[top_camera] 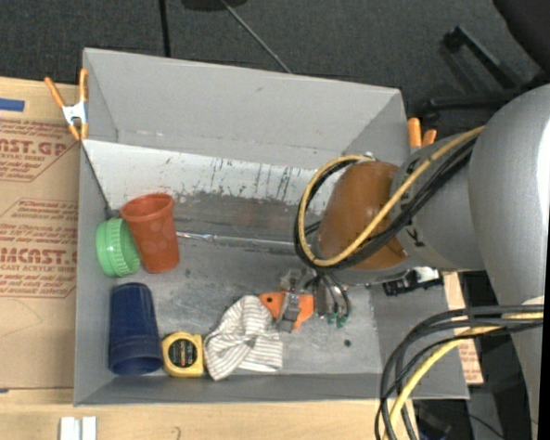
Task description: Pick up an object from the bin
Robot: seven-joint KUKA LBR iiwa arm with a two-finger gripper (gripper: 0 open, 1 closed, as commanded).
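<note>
My gripper point(297, 302) hangs low over the bin floor, right of the middle near the front wall, under the orange wrist cover. A small orange piece point(270, 303) lies right at its left side, touching the top edge of a crumpled striped grey-white cloth point(242, 341). Whether the orange piece is held is hidden. A small green bit point(335, 312) sits just right of the gripper. A yellow tape measure point(182, 353) lies against the cloth's left edge.
An orange plastic cup point(154, 230) lies on its side at the left, with a green round lid point(115, 247) beside it. A dark blue cup point(134, 328) lies in the front left corner. The arm and its cables cover the bin's right side.
</note>
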